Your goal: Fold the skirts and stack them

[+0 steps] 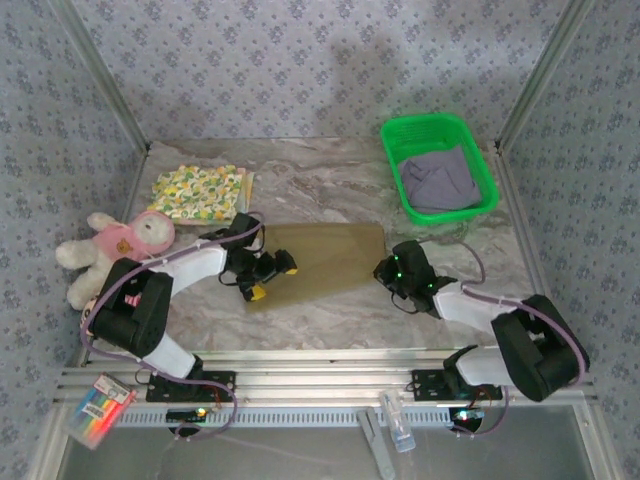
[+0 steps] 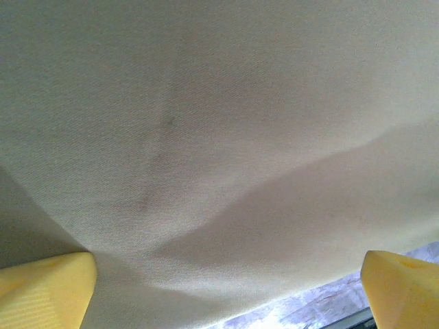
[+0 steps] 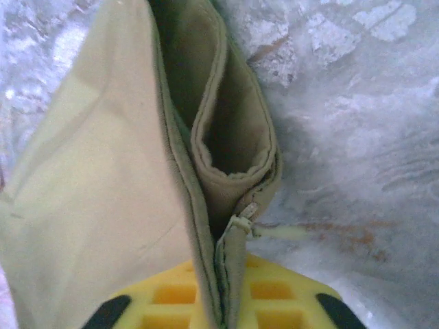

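Observation:
The plain olive-khaki skirt (image 1: 325, 258) lies spread on the middle of the table. My right gripper (image 1: 385, 270) is shut on its right edge. In the right wrist view the cloth (image 3: 103, 192) runs down between the yellow pads (image 3: 171, 308), with a zipper pull (image 3: 241, 223) just above them. My left gripper (image 1: 268, 275) rests open on the skirt's left end. Its yellow fingertips (image 2: 44, 288) stand wide apart over flat khaki cloth (image 2: 206, 137). The floral skirt (image 1: 198, 192) lies folded at the back left on a pale yellow one (image 1: 247, 185). The lavender skirt (image 1: 440, 180) sits in the green basket (image 1: 425, 125).
A pink plush toy (image 1: 115, 245) lies at the left edge beside my left arm. A pack of markers (image 1: 98, 408) and a small bottle (image 1: 398, 420) lie on the rail below the table. Marble tabletop (image 1: 320, 180) shows between the folded skirts and the basket.

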